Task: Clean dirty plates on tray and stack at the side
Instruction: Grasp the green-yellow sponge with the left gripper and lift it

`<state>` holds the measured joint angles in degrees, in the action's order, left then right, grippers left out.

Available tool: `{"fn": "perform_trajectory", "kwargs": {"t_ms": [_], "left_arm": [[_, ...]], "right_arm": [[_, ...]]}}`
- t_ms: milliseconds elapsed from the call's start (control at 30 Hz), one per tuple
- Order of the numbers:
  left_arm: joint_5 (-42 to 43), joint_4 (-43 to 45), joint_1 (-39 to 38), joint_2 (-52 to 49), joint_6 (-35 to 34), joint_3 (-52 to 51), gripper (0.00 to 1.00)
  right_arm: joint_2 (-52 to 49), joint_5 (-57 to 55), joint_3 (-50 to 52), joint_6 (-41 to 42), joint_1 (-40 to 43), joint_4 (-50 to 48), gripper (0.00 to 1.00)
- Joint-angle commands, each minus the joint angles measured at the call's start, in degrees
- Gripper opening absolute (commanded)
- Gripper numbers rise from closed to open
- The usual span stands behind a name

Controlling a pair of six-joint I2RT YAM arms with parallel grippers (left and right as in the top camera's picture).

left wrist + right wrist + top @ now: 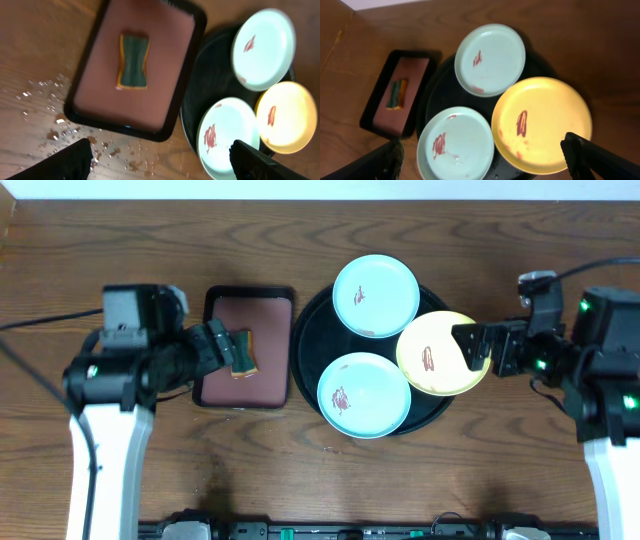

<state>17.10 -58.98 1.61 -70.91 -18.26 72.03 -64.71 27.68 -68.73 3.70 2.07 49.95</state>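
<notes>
Honestly, no stacking had happened at this point. The black tray [312, 340] sat around the middle of the bench [150, 240], a bit toward the right edge, with all three plates lying on it. The far mint plate [375, 295] was on the side facing the far edge. The near mint plate [363, 395] was on the side facing the near edge. The yellow plate [440, 353] was on the right, hanging out past the tray's rim. They were crowded rim to rim, and each had reddish-brown smears.

The left pincer [228, 350] hung over the maroon tray [250, 310], which sat just beside the black one, on the side toward the left edge. Its fingers were spread wide with nothing between them. The green-and-yellow sponge [133, 67] lay flat in that tray underneath, and the wrist view showed it apart from the fingers. Some wet specks [50, 100] dotted the wood by the maroon tray.

The right pincer [475, 348] was over the yellow plate's right rim, also spread wide and empty. It wasn't touching the plate.
</notes>
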Motion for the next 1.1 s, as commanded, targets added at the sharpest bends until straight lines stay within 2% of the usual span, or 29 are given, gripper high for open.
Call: {"fn": "perform_trajectory", "kwargs": {"t_ms": [0, 33, 133, 233, 400, 533, 600, 633, 667, 867, 900, 967, 1000, 1067], "left_arm": [[-1.7, -0.4, -1.9, -5.7, 0.2, -0.2, 0.84], [-3.7, -0.3, -2.6, -7.3, 0.2, -0.4, 0.82], [-9.9, 0.2, -5.4, -14.1, 0.2, -0.9, 0.8], [-14.7, 2.1, -7.3, -21.3, 0.2, -1.0, 0.64], [-16.3, 6.3, -7.0, -33.2, -0.1, -1.0, 0.61], [-14.7, 10.6, -6.8, -41.6, -0.4, -1.0, 0.4], [-13.7, 11.5, -6.9, -44.5, -0.4, -1.0, 0.26], [-13.7, 11.6, -6.9, -45.3, -0.4, -1.0, 0.13], [-13.7, 11.6, -6.9, -45.8, 0.1, -1.0, 0.08], [-13.7, 9.0, -6.9, -42.1, 0.6, 0.1, 0.08], [-13.7, 8.9, -6.9, -40.8, 0.6, 0.2, 0.17], [-13.8, 9.1, -6.9, -37.9, 0.6, 0.2, 0.47], [-14.0, 9.8, -6.9, -36.6, 0.6, 0.2, 0.52], [-16.9, 12.1, -6.9, -34.5, 0.6, 0.2, 0.57]], "right_arm": [[-2.4, 4.0, -1.2, 3.1, -0.3, 1.1, 0.99], [-3.0, 5.0, -1.2, 2.8, -0.3, 1.6, 0.99], [-4.2, 5.6, -1.2, 2.8, -1.1, 3.0, 0.9], [-4.7, 5.6, -1.2, 1.3, -2.8, 3.9, 0.78], [-4.7, 5.5, -1.2, 0.3, -5.7, 5.2, 0.66], [-4.7, 4.6, -1.2, 0.3, -7.0, 6.2, 0.62], [-4.7, 3.6, -1.2, 0.3, -7.3, 6.3, 0.62], [-4.7, 3.2, -1.2, 0.3, -7.4, 6.2, 0.62], [-4.7, 3.2, -1.2, 0.3, -7.4, 6.2, 0.62], [-4.7, 3.1, -1.2, 0.3, -7.4, 5.6, 0.62], [-4.7, 3.1, -1.2, 0.3, -7.4, 5.4, 0.63], [-4.7, 2.8, -1.2, 0.3, -7.4, 5.1, 0.63], [-4.7, 2.4, -1.2, 0.3, -7.4, 5.0, 0.63], [-4.7, 2.1, -1.2, 0.3, -7.4, 4.9, 0.71]]}}
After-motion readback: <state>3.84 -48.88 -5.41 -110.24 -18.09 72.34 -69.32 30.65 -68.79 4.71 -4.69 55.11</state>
